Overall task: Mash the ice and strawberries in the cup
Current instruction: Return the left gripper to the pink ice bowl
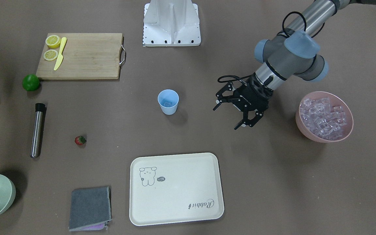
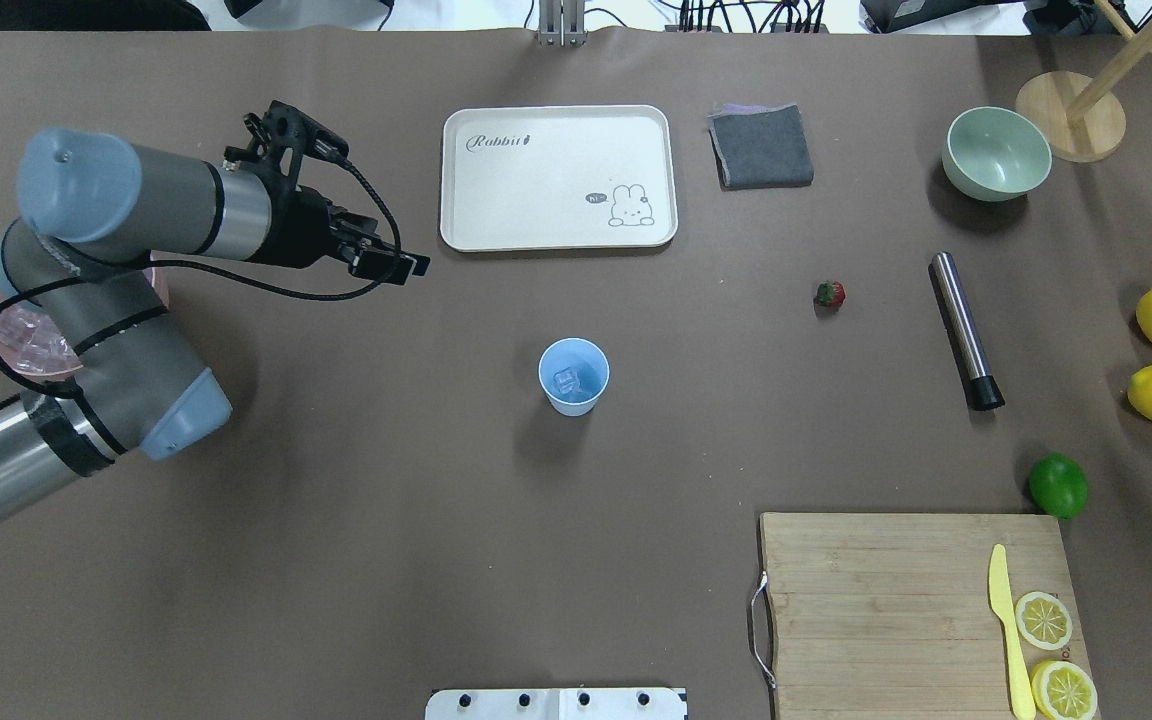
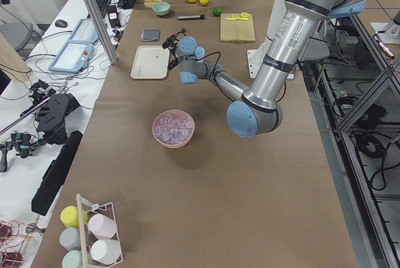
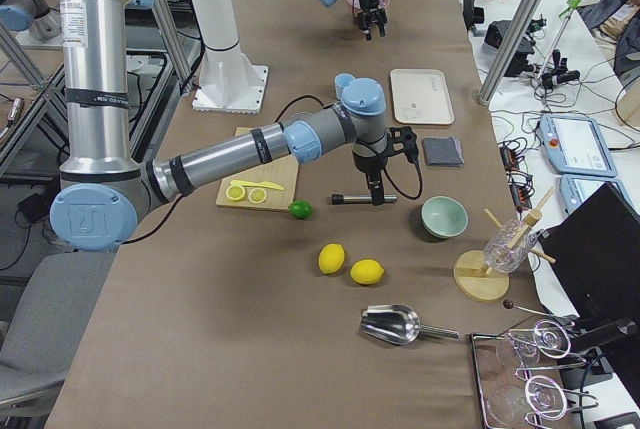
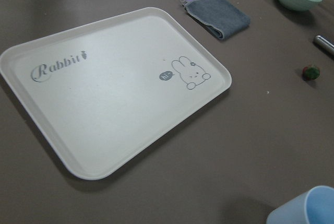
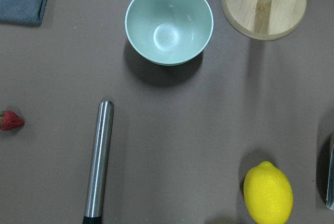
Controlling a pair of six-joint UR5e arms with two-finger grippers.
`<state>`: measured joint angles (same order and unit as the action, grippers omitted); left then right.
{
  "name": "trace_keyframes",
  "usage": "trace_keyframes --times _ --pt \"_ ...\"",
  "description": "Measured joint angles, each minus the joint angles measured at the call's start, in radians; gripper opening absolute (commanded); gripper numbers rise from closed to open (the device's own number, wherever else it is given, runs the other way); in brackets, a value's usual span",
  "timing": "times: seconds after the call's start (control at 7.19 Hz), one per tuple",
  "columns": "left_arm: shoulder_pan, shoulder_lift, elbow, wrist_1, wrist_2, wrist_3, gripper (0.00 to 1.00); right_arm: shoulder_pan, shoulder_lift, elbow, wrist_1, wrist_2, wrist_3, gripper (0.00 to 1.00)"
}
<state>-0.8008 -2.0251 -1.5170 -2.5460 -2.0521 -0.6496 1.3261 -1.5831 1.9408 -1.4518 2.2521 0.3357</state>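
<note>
**Q:** How are the arms posed?

**A:** The left end effector (image 1: 230, 117) is carried above the surface (image 1: 109, 107) between the pink bowl (image 1: 302, 128) and the cup (image 1: 168, 101), and neither is touched. Its black fingers are spread apart and nothing is held. The right end effector (image 4: 375, 196) is pointed straight down near the steel rod (image 1: 38, 130). It is released, not clenched.

**Q:** What is shown of materials and orientation?

**A:** The cup, of smooth light blue plastic with tapered sides, is stood upright with its mouth upward near the middle of the surface. One glassy cube of ice (image 2: 568, 380) is seen inside it, and more clear cubes are heaped in the pink bowl. The strawberry (image 1: 80, 140) is laid on its side between cup and rod. Its red tip is directed toward the rod and its green cap toward the cup's side.
</note>
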Motion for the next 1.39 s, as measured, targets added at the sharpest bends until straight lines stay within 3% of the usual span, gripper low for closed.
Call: trace_keyframes --times 0.7,1.39 --pt "-0.252 0.113 0.065 0.002 -0.294 0.193 0.90 -0.002 -0.007 -0.004 -0.001 0.000 -0.001 1.00" --pt "-0.351 0.248 0.129 0.003 -0.321 0.514 0.93 -0.002 -0.013 -0.003 -0.001 -0.009 -0.001 1.00"
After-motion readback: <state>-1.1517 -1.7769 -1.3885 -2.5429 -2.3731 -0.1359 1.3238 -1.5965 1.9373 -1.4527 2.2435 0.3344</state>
